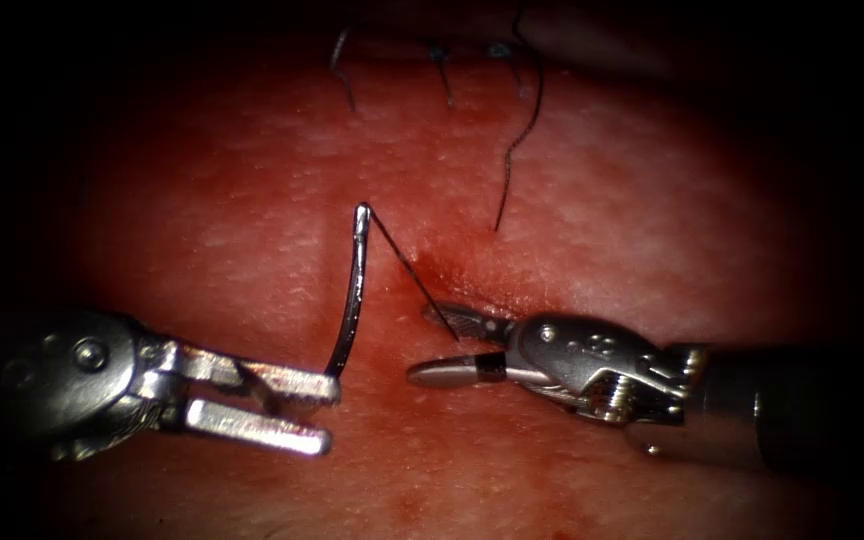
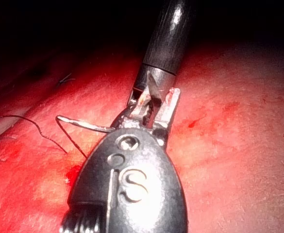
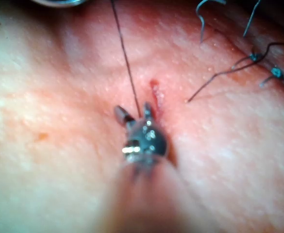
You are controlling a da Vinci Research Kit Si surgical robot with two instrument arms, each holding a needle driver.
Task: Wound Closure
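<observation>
While the left claw (image 1: 302,410) lies on the left side of the cut (image 1: 452,270), its upper jaw touches the needle partway along, the pointed end showing back between the jaws (image 1: 350,300); its jaws look slightly parted, and whether they truly pinch the needle cannot be told. From that claw the needle rises clear of the tissue (image 1: 652,200), its swaged end uppermost. From that upper end the thread (image 1: 412,270) runs down toward the cut and meets the right claw (image 1: 447,345). This right claw rests just beside the lower end of the cut with its jaws spread wide, the thread passing between them, gripping nothing. Beyond the cut, farther from both claws, cut ends of thread (image 1: 517,150) trail from earlier stitches (image 1: 497,48). Red fluid (image 1: 472,262) stains the tissue along the cut.
</observation>
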